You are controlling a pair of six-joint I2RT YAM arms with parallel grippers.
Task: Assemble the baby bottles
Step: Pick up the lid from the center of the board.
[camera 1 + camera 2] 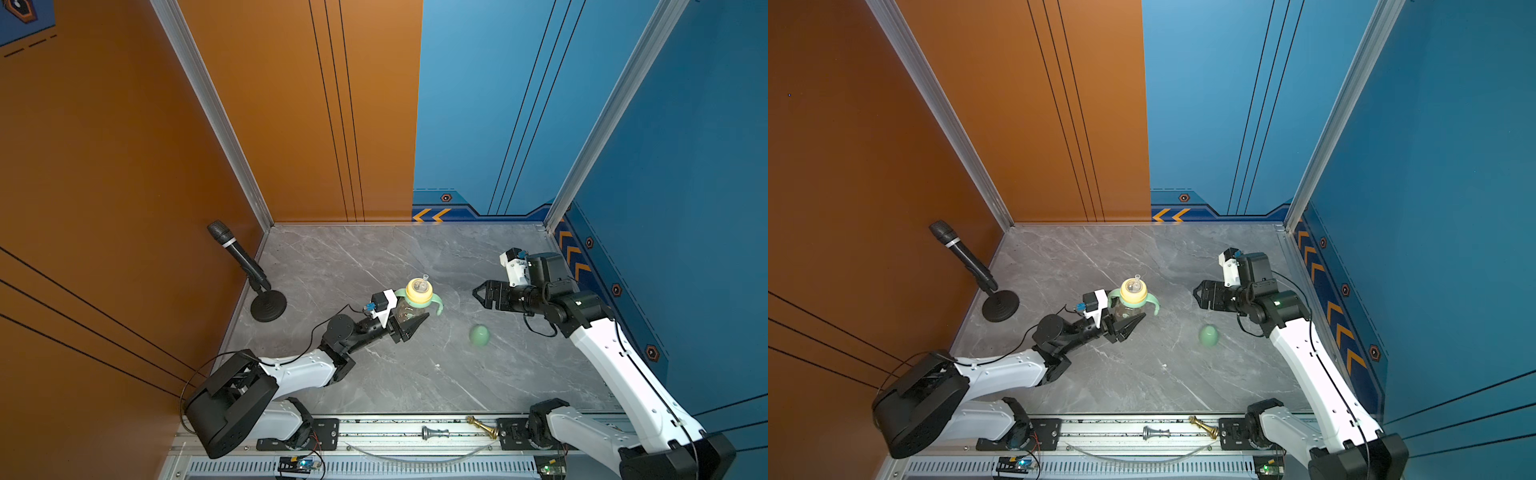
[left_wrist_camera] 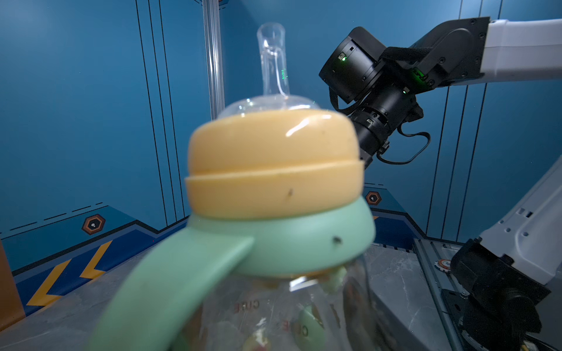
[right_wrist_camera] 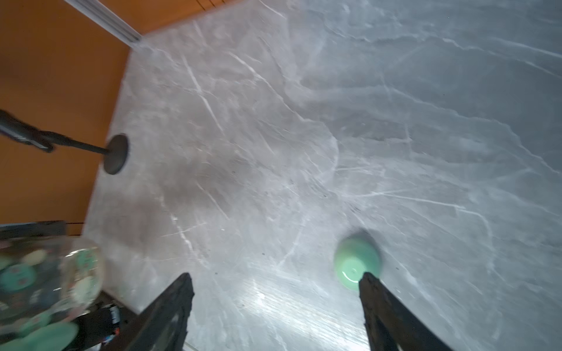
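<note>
Holding: the left tool (image 1: 409, 326) is pinched on the clear bottle body (image 1: 405, 311), keeping it upright above the grey marble counter (image 1: 374, 257) in both top views.
Left tool state: pressed against the bottle's sides; its dark fingers (image 1: 1128, 326) flank the lower glass.
Bottle body: squat and clear, printed with coloured figures, seen close in the left wrist view (image 2: 273, 313) and at the frame edge in the right wrist view (image 3: 45, 273).
Handled ring: mint-green two-handled ring (image 1: 434, 301) sits at the bottle's neck, one handle on each side; it fills the lower part of the left wrist view (image 2: 273, 243).
Collar: yellow screw collar (image 1: 419, 293) rests on top of the ring, blurred in the left wrist view (image 2: 273, 170).
Teat: clear teat (image 2: 272, 60) stands straight up out of the collar.
Dome cap: mint-green dome cap (image 1: 479, 334) lies alone on the counter, apart from the bottle, between the two arms; it looks slightly blurred (image 1: 1209, 335).
Right tool: right tool (image 1: 478, 294) hangs above the counter, jaws spread and empty, well clear of the bottle.
Right wrist view: both dark fingers (image 3: 170, 310) stand wide apart, and the cap (image 3: 354, 261) shows just past one fingertip.
Microphone: black microphone on a round stand (image 1: 266, 305) near the orange wall.
Front rail: silver chess piece (image 1: 434, 433) and gold chess piece (image 1: 484, 426) lie on the metal rail (image 1: 374, 428).
</note>
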